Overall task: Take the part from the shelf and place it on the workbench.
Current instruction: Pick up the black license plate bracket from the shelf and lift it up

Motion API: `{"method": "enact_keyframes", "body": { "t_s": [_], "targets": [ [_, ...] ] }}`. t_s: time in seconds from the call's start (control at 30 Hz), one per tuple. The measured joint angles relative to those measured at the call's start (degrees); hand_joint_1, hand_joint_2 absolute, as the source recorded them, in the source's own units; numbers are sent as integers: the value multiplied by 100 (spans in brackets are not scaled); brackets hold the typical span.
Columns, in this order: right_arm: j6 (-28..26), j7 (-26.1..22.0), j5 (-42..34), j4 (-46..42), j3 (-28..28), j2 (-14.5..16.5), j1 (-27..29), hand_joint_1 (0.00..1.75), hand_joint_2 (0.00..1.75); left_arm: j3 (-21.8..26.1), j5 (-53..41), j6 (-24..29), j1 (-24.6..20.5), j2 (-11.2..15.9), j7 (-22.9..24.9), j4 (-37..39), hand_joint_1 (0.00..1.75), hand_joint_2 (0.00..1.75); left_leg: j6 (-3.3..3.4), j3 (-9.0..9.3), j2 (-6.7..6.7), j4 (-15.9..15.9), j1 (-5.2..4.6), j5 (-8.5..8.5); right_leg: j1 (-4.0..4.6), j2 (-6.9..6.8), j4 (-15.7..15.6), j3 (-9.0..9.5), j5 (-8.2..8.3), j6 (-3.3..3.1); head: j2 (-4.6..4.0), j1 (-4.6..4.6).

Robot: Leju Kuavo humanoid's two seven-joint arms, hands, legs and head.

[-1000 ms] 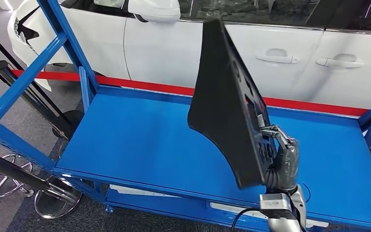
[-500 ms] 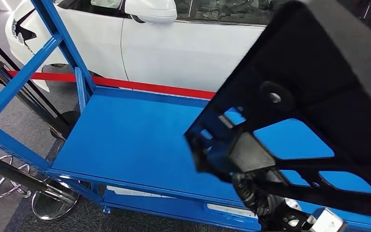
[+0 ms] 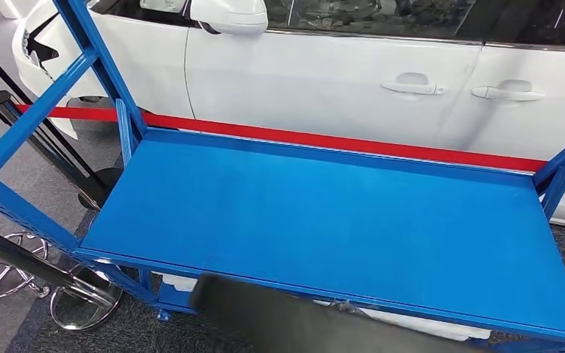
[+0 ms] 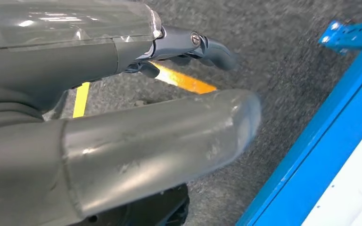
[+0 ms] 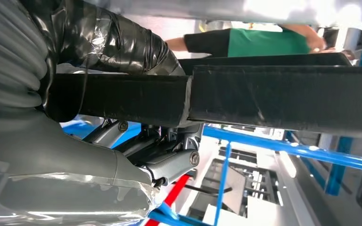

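the part (image 5: pixel 273 99), a flat black panel, sits gripped in our right hand (image 5: pixel 122 141), its blurred dark edge low at 6 o'clock in the head view, below the blue shelf (image 3: pixel 338 213). we judge it is off the shelf; now we should keep the grip firm and the panel level while turning toward the workbench. our left hand (image 4: pixel 169 108) holds nothing, fingers apart. a white car (image 3: pixel 324 81) stands at 12 o'clock, a person in green (image 5: pixel 264 42) nearby.
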Motion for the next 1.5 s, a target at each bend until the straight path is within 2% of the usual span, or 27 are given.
{"method": "enact_keyframes", "body": {
  "t_s": [0.07,0.13,0.2,0.27,0.3,0.4,0.43,0.53,0.57,0.63,0.7,0.73,0.77,0.83,0.9,0.97,1.03,1.07,1.13,1.17,1.23,1.27,1.3,1.33,1.4,1.43,1.5],
  "targets": [
    [-101,-78,192,-21,-30,-15,76,175,175,0,-25,-1,5,-4,14,0,0,0,-64,-60,1,83,22,-91,-5,-15,-23,-47,75,-103,0,0],
    [-252,-176,455,-77,-63,-20,132,175,175,0,-57,-8,-2,-7,13,0,0,0,-101,-243,4,555,42,-500,-8,-33,-42,-125,157,-194,-1,-1],
    [-336,-250,663,-138,-80,-22,158,175,175,0,-97,-23,-11,-3,7,0,0,0,-121,-468,5,1299,44,-979,20,-38,-32,-227,226,-230,0,-1],
    [-337,-283,747,-180,-82,-28,164,175,175,0,-130,-39,-20,1,2,0,0,0,-113,-447,4,1593,43,-1117,49,-35,-13,-330,294,-233,0,-1],
    [-326,-293,764,-200,-83,-34,166,175,175,0,-141,-43,-28,3,-1,0,0,0,-89,-261,-4,1387,40,-1025,61,-14,-1,-379,327,-224,0,0],
    [-278,-314,768,-265,-84,-50,154,175,175,0,-170,-47,-54,20,-12,0,0,0,39,556,-186,150,7,-662,90,63,16,-479,432,-166,0,0],
    [-266,-318,766,-283,-84,-54,147,175,175,0,-178,-48,-57,30,-18,0,0,0,64,686,-232,-76,-9,-612,89,79,16,-500,470,-138,0,1],
    [-256,-321,762,-319,-85,-67,138,175,175,0,-183,-51,-62,51,-28,0,0,0,108,687,-141,-207,-29,-485,72,151,-35,-542,588,-31,0,1],
    [-255,-321,762,-331,-86,-78,137,175,175,0,-184,-52,-69,55,-29,0,0,0,142,663,-88,-238,-16,-423,70,146,-16,-571,548,-3,0,1],
    [-251,-324,762,-352,-90,-102,120,175,175,0,-195,-53,-81,57,-37,0,0,0,214,587,33,-283,15,-309,54,84,333,-713,166,39,0,2],
    [-245,-336,758,-361,-92,-122,102,175,175,0,-220,-53,-82,62,-49,0,0,0,250,480,149,-270,5,-237,26,39,1063,-932,-359,89,0,2],
    [-243,-342,755,-363,-92,-134,99,175,175,0,-231,-53,-81,65,-52,0,0,0,246,422,209,-257,1,-205,16,32,1379,-997,-490,116,0,3],
    [-244,-348,753,-364,-92,-143,98,175,175,0,-239,-53,-83,68,-56,0,0,0,238,364,268,-240,-1,-178,7,22,1547,-988,-503,139,0,2],
    [-244,-353,752,-364,-91,-152,96,175,175,0,-243,-53,-87,70,-59,0,0,0,209,273,378,-211,-1,-134,-7,-42,1224,-639,-249,158,0,2],
    [-244,-355,751,-367,-91,-160,81,175,175,0,-244,-53,-92,70,-61,0,0,0,168,228,474,-183,-11,-103,9,-267,381,-49,-20,133,0,2],
    [-244,-359,749,-376,-91,-172,61,175,175,0,-244,-53,-93,70,-62,0,0,0,108,205,568,-160,-30,-66,58,-437,-151,260,12,67,0,1],
    [-247,-365,747,-383,-92,-184,55,175,175,0,-245,-54,-97,70,-63,0,0,0,37,188,656,-154,-35,-32,77,-377,-239,245,22,-11,1,1],
    [-258,-368,753,-384,-93,-189,54,175,175,0,-245,-54,-103,72,-64,0,0,0,0,169,610,-126,-24,-75,67,-331,-252,214,56,-59,1,0],
    [-303,-368,789,-389,-93,-191,51,175,175,0,-245,-54,-106,79,-72,0,0,0,-62,48,360,179,-3,-388,39,-266,-269,133,136,-169,0,0],
    [-335,-367,809,-391,-94,-192,51,175,175,0,-245,-54,-105,86,-78,0,0,0,-82,-69,206,508,6,-644,42,-241,-261,78,174,-207,-1,0],
    [-378,-366,824,-394,-101,-194,55,175,175,0,-249,-58,-94,94,-97,0,0,0,-93,-310,80,1272,5,-1060,63,-175,-229,-48,249,-243,0,1],
    [-388,-361,816,-394,-108,-195,57,175,175,0,-250,-61,-92,97,-107,0,0,0,-91,-349,66,1488,5,-1116,74,-143,-210,-114,287,-245,0,1],
    [-385,-344,796,-395,-113,-196,56,175,175,0,-252,-64,-93,99,-118,0,0,0,-81,-286,65,1491,5,-1052,80,-117,-187,-176,319,-241,0,1],
    [-377,-319,768,-395,-117,-198,55,175,175,0,-255,-69,-98,103,-127,0,0,0,-62,-115,63,1269,3,-898,85,-93,-165,-226,345,-233,0,0],
    [-358,-244,707,-394,-119,-208,48,175,175,0,-258,-79,-114,122,-143,0,0,0,-1,409,43,439,-12,-585,96,-62,-137,-294,393,-201,0,-1],
    [-349,-216,686,-394,-120,-217,42,175,175,0,-259,-84,-123,136,-150,0,0,0,25,626,31,67,-25,-507,101,-52,-131,-318,426,-175,0,-1],
    [-337,-190,671,-393,-120,-236,23,175,175,0,-257,-73,-135,161,-143,0,0,0,57,801,14,-286,-56,-486,98,-47,-129,-360,498,-112,0,0]
  ]
}}
